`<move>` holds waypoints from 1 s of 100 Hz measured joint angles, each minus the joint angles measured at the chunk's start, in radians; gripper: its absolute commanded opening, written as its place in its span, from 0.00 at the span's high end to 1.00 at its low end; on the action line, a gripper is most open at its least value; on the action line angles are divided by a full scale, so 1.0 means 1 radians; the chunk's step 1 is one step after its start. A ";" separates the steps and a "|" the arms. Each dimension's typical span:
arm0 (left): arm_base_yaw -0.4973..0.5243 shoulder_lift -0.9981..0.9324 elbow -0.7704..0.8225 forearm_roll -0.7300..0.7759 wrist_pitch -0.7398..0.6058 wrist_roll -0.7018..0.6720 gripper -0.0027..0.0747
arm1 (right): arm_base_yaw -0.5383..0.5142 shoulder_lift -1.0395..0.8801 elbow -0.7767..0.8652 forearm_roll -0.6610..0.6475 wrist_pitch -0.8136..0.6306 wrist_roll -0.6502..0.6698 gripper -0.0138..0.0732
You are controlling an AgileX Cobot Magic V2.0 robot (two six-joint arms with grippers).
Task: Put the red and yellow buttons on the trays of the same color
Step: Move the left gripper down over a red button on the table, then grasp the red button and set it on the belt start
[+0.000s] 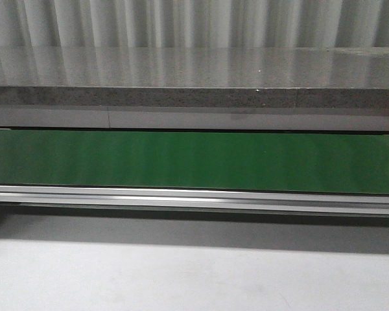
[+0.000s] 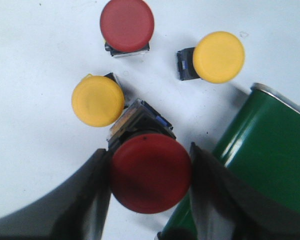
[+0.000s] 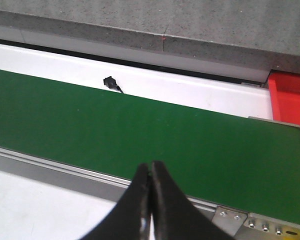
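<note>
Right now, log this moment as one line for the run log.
left hand: shut on red button | right hand: shut, empty, over green belt | loose on table: one red, two yellow | red tray: past belt end

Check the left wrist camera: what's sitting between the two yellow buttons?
Nothing. In the left wrist view, only bare white tabletop lies between the yellow buttons; the far red button sits off that line.

No text, label, brand, number or sign can be read in any of the three views; every surface shown is unmarked.
</note>
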 measured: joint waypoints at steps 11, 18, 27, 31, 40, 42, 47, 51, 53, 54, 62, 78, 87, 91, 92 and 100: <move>-0.017 -0.078 0.029 0.000 0.012 0.037 0.70 | 0.000 0.000 0.000 0.000 0.000 0.000 0.92; -0.032 -0.127 0.063 -0.007 0.014 0.060 0.70 | 0.000 0.000 0.000 0.000 0.000 0.000 0.92; -0.049 -0.182 0.118 -0.029 0.014 0.087 0.70 | 0.000 0.000 0.000 0.000 0.000 0.000 0.92; -0.055 -0.200 0.144 -0.047 0.012 0.103 0.70 | 0.000 0.000 0.000 0.000 0.000 0.000 0.92; -0.076 -0.229 0.195 -0.086 0.003 0.136 0.70 | 0.000 0.000 0.000 0.000 0.000 0.000 0.92; -0.081 -0.234 0.204 -0.091 0.001 0.141 0.70 | 0.000 0.000 0.000 0.000 0.000 0.000 0.92; -0.095 -0.236 0.221 -0.099 -0.003 0.147 0.70 | 0.000 0.000 0.000 0.000 0.000 0.000 0.92; -0.108 -0.236 0.232 -0.103 -0.010 0.150 0.70 | 0.000 0.000 0.000 0.000 0.000 0.000 0.92; -0.114 -0.236 0.238 -0.105 -0.016 0.152 0.70 | 0.000 0.000 0.000 0.000 0.000 0.000 0.92; -0.117 -0.236 0.239 -0.105 -0.017 0.158 0.70 | 0.000 0.000 0.000 0.000 0.000 0.000 0.92; -0.145 -0.236 0.256 -0.108 -0.035 0.158 0.70 | 0.000 0.000 0.000 0.000 0.000 0.000 0.92; -0.180 -0.224 0.264 -0.113 -0.055 0.158 0.70 | 0.000 0.000 0.000 0.000 0.000 0.000 0.92; -0.186 -0.201 0.264 -0.117 -0.057 0.158 0.68 | 0.000 0.000 0.000 0.000 0.000 0.000 0.92; -0.186 -0.192 0.264 -0.120 -0.059 0.158 0.64 | 0.000 0.000 0.000 0.000 0.000 0.000 0.92; -0.186 -0.189 0.264 -0.120 -0.059 0.158 0.63 | 0.000 0.000 0.000 0.000 0.000 0.000 0.92; -0.186 -0.183 0.264 -0.128 -0.066 0.158 0.42 | 0.000 0.000 0.000 0.000 0.000 0.000 0.92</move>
